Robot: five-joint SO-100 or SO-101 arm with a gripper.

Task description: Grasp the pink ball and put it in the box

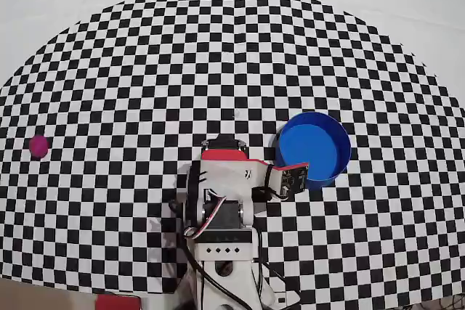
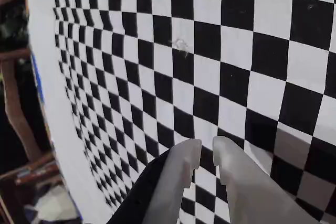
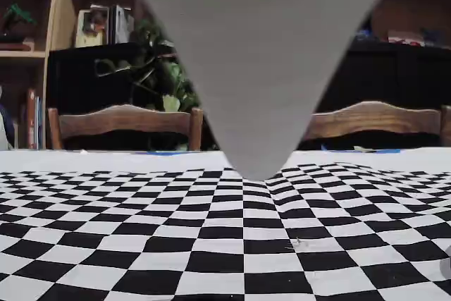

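- The box (image 1: 314, 149), a round blue tub, sits right of centre in the overhead view on the checkered cloth (image 1: 218, 70) covering the bench; only its bare blue floor shows inside.
- The pink ball (image 1: 38, 147) lies at the far left edge of that view, well apart from the box and the arm.
- The end effector (image 2: 206, 149) rises from the bottom of the wrist view, fingertips nearly together with a thin gap, gripping nothing, over the cloth.
- In the fixed view a blurred grey shape (image 3: 261, 61) hangs from the top centre, with wooden chairs (image 3: 127, 123) behind.
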